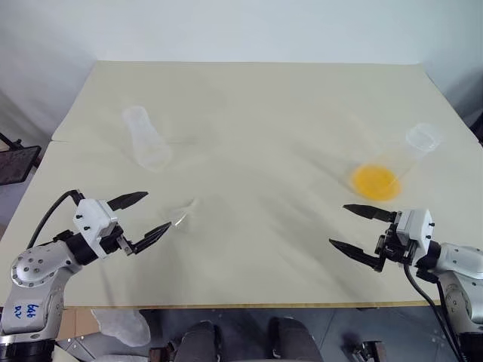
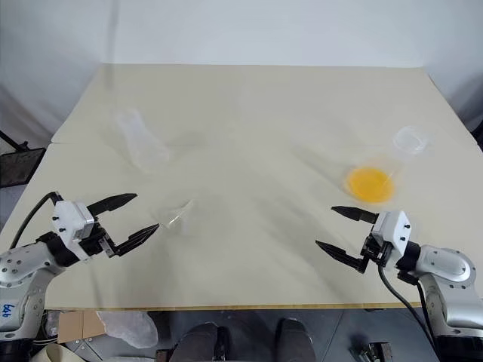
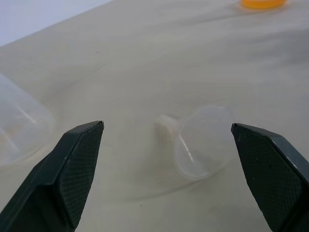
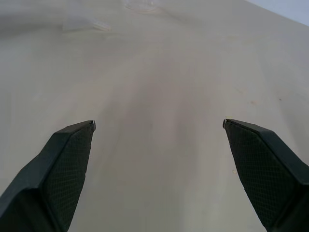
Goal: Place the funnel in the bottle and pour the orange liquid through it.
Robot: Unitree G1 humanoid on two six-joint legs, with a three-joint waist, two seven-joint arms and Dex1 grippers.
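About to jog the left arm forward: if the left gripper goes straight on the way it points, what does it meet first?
Most likely the small clear plastic funnel, lying on its side between the open left gripper fingers' line; depth is uncertain.

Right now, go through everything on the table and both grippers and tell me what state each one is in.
funnel: lying on its side on the table, not held
bottle: standing on the table, no funnel in it
flask: on the table, holds the orange liquid
left gripper: open, holding nothing
right gripper: open, holding nothing
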